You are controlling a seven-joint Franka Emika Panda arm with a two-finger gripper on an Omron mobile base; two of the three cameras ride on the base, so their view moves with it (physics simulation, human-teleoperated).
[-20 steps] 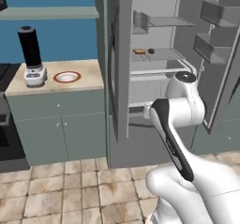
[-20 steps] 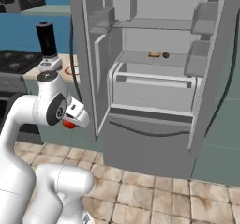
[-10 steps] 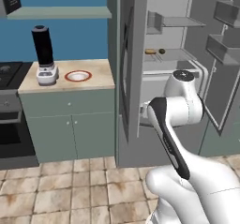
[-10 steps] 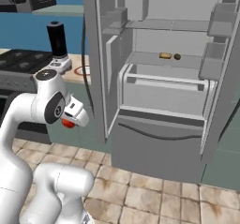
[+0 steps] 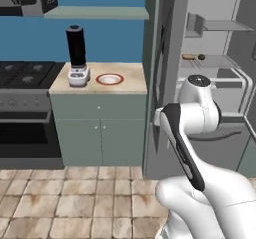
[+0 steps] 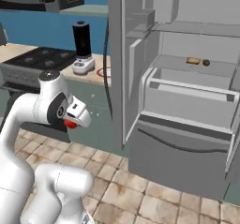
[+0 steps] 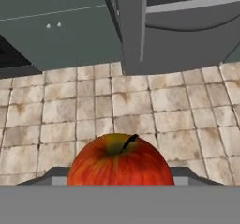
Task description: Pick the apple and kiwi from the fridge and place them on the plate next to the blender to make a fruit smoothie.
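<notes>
We see the apple [image 7: 120,160] held in the gripper [image 6: 71,123], its lower half cut off in the hand view and only a red sliver visible under the hand in the right base view. The kiwi [image 6: 206,63] lies on a shelf of the open fridge [image 6: 187,143]. Left, on the counter, the plate [image 5: 109,79] sits just beside the blender [image 5: 76,55].

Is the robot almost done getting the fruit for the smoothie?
About halfway. The apple is already out of the fridge, held between the fingers above the floor tiles. The plate beside the blender has nothing on it, so the apple must go there. The kiwi sits on a fridge shelf next to a tan bun-like item, waiting for a second trip.
</notes>
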